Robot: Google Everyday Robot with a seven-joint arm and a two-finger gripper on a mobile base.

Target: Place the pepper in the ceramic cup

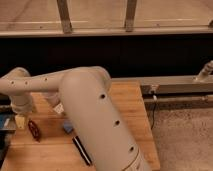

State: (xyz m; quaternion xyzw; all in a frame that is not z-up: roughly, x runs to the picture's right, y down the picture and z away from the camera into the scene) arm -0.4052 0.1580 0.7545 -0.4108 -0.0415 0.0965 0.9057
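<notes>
The pepper is a small dark red, glossy piece lying on the wooden table near its left side. My gripper hangs at the end of the white arm, low over the table just left of the pepper and very close to it. I cannot tell whether it touches the pepper. The ceramic cup is still in view, next to the arm.
A black-and-white striped bar lies near the table's front. A blue object and a white packet lie next to the arm. A grey rail runs behind the table. Gravel-like floor lies to the right.
</notes>
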